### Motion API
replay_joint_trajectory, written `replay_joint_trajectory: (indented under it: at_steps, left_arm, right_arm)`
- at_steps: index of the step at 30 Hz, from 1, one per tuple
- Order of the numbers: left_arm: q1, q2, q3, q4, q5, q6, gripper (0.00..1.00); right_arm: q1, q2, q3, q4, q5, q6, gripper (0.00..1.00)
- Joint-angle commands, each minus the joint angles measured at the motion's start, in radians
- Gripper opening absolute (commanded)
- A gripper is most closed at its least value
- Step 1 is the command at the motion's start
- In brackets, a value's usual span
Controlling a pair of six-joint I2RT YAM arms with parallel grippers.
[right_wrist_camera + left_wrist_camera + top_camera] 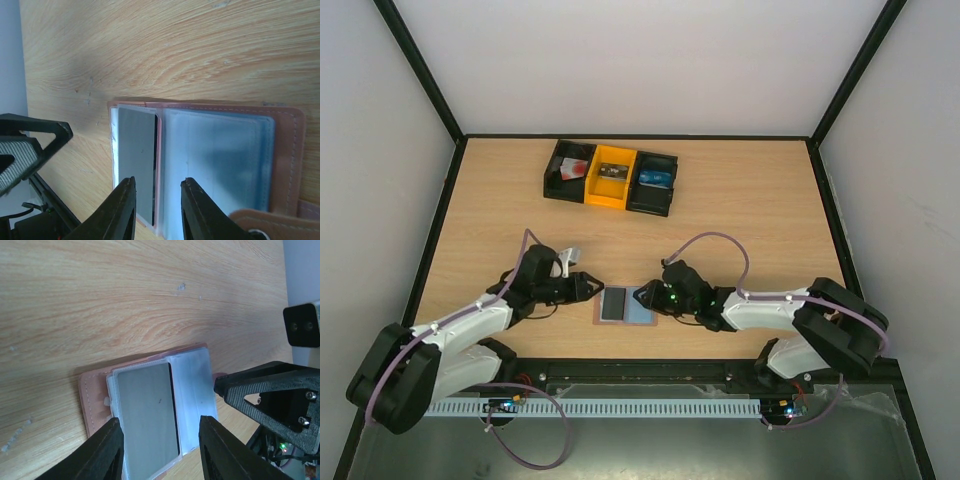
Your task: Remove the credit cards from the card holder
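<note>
The card holder (638, 308) lies open and flat on the table between the two arms, brown rim (95, 395) up, with its tab (260, 222) at the right side. A dark grey card (615, 304) sits in its left clear pocket (147, 410) (136, 150). The right pocket (220, 160) looks pale blue and bare. My left gripper (592, 287) (160, 422) is open, its fingers straddling the dark card's pocket. My right gripper (645, 295) (158, 181) stands open with a narrower gap, over the seam between the pockets. A reddish card (576, 168) and a blue one (657, 178) lie in bins at the back.
Three bins stand in a row at the back of the table: a black one (560, 180), an orange one (610, 190) and another black one (650, 200). Black frame rails run along the table's sides. The two grippers face each other closely across the holder.
</note>
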Motion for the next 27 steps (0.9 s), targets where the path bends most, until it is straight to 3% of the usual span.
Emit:
replay_joint_trajectory:
  at_steps: [1,10,27]
  left_arm:
    - [-0.005,0.019,-0.040,0.102,0.045,-0.037,0.43]
    - [-0.007,0.102,-0.025,0.140,0.058,-0.034,0.41]
    - [-0.020,0.063,-0.059,0.146,0.034,-0.083,0.40]
  right_arm:
    - [0.003,0.038,0.036,0.042,-0.003,0.008,0.26]
    - [0.005,0.081,0.013,0.054,0.006,-0.004,0.25]
    - [0.008,0.125,-0.067,0.051,0.070,-0.044,0.23]
